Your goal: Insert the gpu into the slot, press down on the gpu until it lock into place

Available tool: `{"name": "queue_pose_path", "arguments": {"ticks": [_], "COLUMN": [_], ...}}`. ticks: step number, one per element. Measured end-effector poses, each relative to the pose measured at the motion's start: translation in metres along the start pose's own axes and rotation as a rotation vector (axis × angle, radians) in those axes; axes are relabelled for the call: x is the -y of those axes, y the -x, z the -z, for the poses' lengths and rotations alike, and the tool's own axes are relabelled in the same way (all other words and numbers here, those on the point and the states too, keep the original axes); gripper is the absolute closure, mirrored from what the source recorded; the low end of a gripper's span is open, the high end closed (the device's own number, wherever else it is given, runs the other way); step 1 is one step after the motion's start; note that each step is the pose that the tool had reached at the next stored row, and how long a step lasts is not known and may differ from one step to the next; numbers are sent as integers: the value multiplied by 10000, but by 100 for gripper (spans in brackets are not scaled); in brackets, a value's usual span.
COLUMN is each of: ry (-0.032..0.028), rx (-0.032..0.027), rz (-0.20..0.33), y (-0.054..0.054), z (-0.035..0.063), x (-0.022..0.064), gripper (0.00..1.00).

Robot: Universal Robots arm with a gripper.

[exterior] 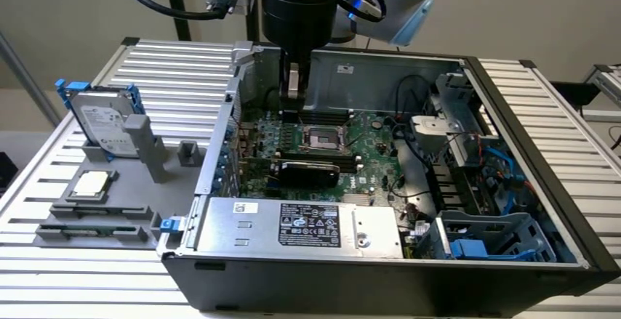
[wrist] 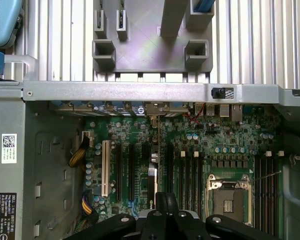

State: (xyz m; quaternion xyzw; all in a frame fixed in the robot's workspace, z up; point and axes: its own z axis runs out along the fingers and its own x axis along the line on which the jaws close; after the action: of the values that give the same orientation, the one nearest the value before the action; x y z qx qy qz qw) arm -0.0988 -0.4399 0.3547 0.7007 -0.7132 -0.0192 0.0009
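Inside case (exterior: 388,79), one gpu (exterior: 305,171) upright on motherboard (exterior: 374,144); one closed end effector (exterior: 294,107) above it.

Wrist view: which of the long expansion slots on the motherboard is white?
The outermost slot, beside the yellow cables; the others look dark.

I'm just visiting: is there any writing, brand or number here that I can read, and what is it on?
"SAL ROBOTS": on the blue arm cover; the start of the words is cut off.
Print on the white sticker with a square code, on the case wall: too small to read.
Print on the power supply label: too small to read.
Print on the hard drive label: too small to read.
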Motion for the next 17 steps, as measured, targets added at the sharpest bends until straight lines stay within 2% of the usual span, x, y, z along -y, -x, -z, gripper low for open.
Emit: {"name": "queue_pose_path", "arguments": {"ticks": [17], "ry": [0], "rx": [0], "rz": [0], "y": [0], "z": [0], "x": [0], "gripper": [89]}}
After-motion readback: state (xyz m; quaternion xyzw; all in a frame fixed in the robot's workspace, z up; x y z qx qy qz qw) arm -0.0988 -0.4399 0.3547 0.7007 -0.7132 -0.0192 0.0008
